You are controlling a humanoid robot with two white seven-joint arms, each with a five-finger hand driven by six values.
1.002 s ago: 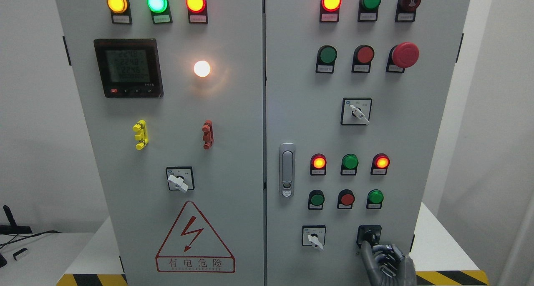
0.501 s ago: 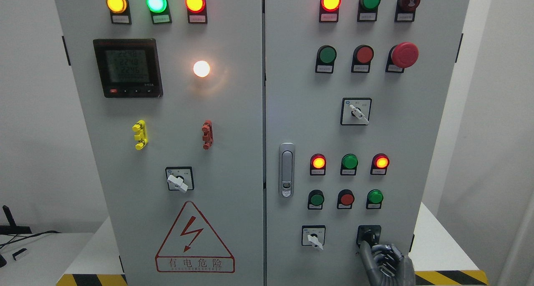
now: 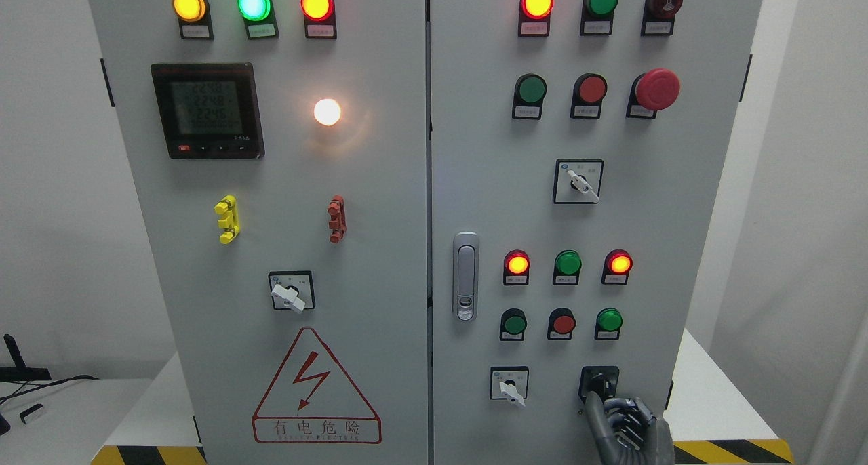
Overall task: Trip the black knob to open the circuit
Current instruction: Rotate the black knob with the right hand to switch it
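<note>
A: Since the knob (image 3: 601, 382) sits low on the cabinet's (image 3: 434, 180) right door, right of the white selector (image 3: 510, 388), where to grip?

B: Across its stub. It's likely stiff, detented. The right hand (image 3: 627, 428) has fingers (image 3: 597, 407) curled against it; closure seemingly partial.

Black knob (image 3: 599, 383) on its square plate, cabinet door's lower right

Right hand (image 3: 627, 428) at black knob (image 3: 601, 383)

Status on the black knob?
Right hand at black knob, one finger up against it, rest curled. Left hand not in view. Nothing in the way.
</note>
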